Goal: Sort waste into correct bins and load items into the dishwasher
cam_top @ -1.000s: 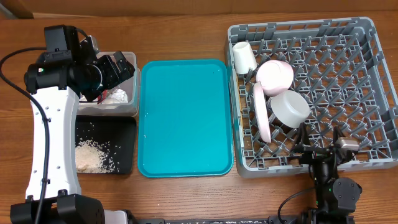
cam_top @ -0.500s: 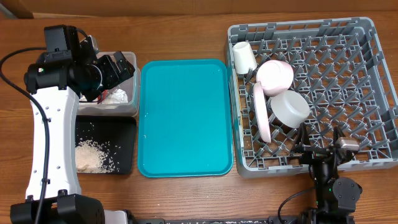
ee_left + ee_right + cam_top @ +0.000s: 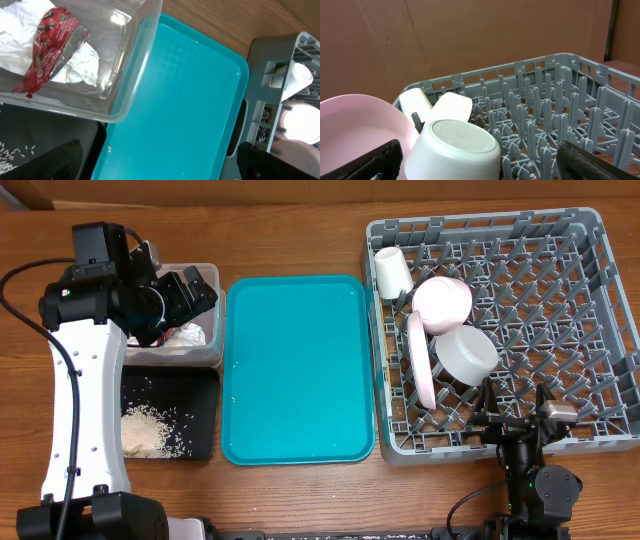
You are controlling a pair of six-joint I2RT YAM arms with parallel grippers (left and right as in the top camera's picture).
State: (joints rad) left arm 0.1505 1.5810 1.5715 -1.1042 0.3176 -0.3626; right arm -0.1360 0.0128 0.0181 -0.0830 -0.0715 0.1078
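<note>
Little has moved since the earlier frames: the left hand (image 3: 197, 288) has shifted only slightly, and the dishes and right arm lie as they did.

Left of the teal tray (image 3: 298, 370), at its far end, stands the clear tub (image 3: 215, 356). It holds the white napkin (image 3: 80, 67) with the red wrapper (image 3: 50, 47) lying on top. The left arm bends over this tub, its hand angled toward the teal tray, fingers spread wide and holding nothing. Both scraps look light and soft. The wrapper is probably slick and springy, so a raised crease would be the best place to pinch it.

Left of the teal tray at its near end, the black tray (image 3: 205, 420) carries the rice (image 3: 150, 430), loose grains that would scatter if pinched.

Right of the teal tray, the dish rack (image 3: 600, 240) holds the cup (image 3: 392, 272), the pink bowl (image 3: 442, 302), the plate (image 3: 420, 365) on edge and the whitish-grey bowl (image 3: 466, 354) upturned. All appear rigid, smooth and likely breakable, and a rim is the natural hold.

The right hand (image 3: 513, 418) sits low at the rack's near wall, right of the teal tray, pointing into the rack. Its fingers are wide apart and empty.
</note>
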